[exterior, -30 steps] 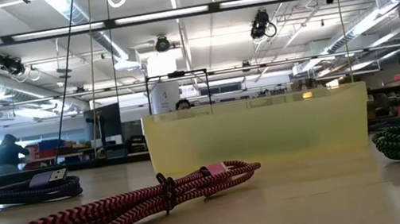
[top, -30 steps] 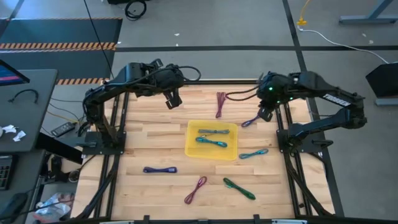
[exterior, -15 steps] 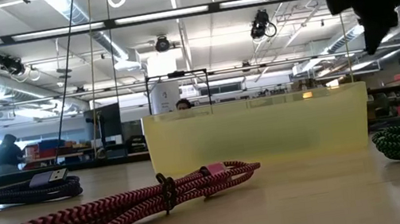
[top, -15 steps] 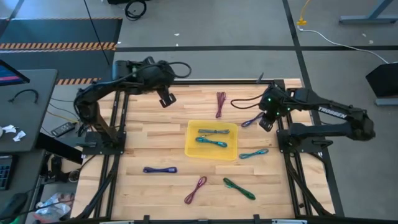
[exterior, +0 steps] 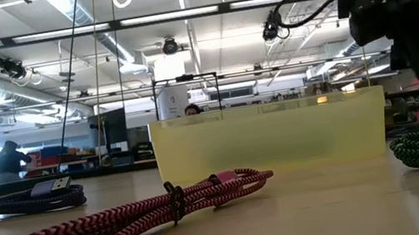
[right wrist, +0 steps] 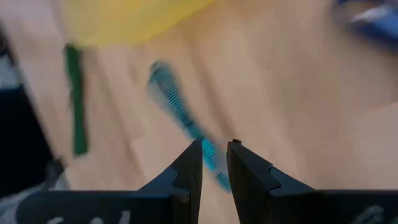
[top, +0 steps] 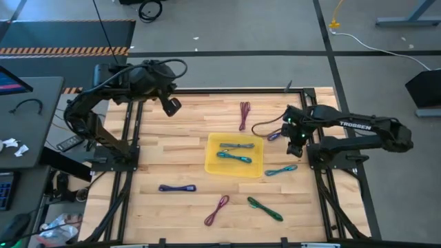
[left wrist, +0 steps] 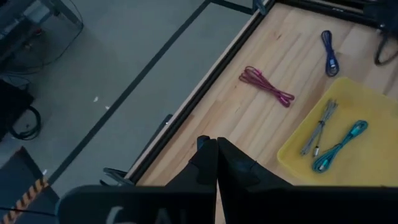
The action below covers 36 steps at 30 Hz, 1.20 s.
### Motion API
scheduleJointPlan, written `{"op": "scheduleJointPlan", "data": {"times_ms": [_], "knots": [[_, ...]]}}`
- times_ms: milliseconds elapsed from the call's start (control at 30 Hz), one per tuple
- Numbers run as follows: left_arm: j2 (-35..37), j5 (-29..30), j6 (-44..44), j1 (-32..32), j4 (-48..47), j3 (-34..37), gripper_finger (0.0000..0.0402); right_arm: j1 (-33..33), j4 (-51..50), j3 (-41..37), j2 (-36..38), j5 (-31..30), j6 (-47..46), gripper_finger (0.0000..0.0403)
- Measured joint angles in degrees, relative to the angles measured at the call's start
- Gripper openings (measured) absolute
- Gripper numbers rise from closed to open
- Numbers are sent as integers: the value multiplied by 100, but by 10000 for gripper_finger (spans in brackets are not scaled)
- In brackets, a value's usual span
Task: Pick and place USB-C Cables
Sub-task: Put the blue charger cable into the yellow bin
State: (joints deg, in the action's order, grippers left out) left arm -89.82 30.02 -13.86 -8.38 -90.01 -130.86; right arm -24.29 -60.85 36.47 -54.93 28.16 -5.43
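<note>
Currently hangs over the wood with the right gripper [top: 295, 146] only narrowly parted and holding nothing, the loose teal cable [top: 280, 170] lying just ahead of and below the fingertips, and the purple cable [top: 276, 135] just behind the wrist on the far side. Seems lined up for a descent onto that teal bundle, judging by the right wrist view, where the cable [right wrist: 186, 124] runs straight into the slot between the fingers. Risks a miss from that slim gap: could land a fingertip on top of the bundle rather than astride it, pressing it flat or skidding it across the boards. Could also pinch one strand only, letting the loop sag and snag on the rim of the yellow tray [top: 211, 165] during the carry. Might clip the purple cable with the wrist if the drop drifts back. Keeps the green cable [top: 265, 209] well clear, farther out beyond the teal one. Already shows a grey cable [top: 236, 145] and a second teal cable [top: 234, 158] inside the tray. Compared with a second ago, sits nearer the table's front, having left the spot beside the purple cable for the teal one; meanwhile finds the left gripper [top: 171, 107], clenched shut and empty, pulled farther back toward the far left corner, well apart from the tray.
</note>
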Motion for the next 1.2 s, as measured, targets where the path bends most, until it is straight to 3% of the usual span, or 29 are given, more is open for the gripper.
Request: {"op": "scheduleJointPlan", "data": {"times_ms": [333, 567, 967, 1200], "knots": [[-13, -78, -54, 0, -1, 1, 5, 1307, 9, 0, -57, -239, -656, 88], [-15, -80, -206, 0, -1, 1, 5, 2169, 680, 1, -201, -446, -1255, 117], [-17, -227, -202, -2, -1, 1, 5, 3320, 1043, 2, -1317, -1890, -1125, 182], [-17, -229, -197, -2, -1, 1, 5, 3661, 1610, 2, -1926, -2104, -1097, 183]]}}
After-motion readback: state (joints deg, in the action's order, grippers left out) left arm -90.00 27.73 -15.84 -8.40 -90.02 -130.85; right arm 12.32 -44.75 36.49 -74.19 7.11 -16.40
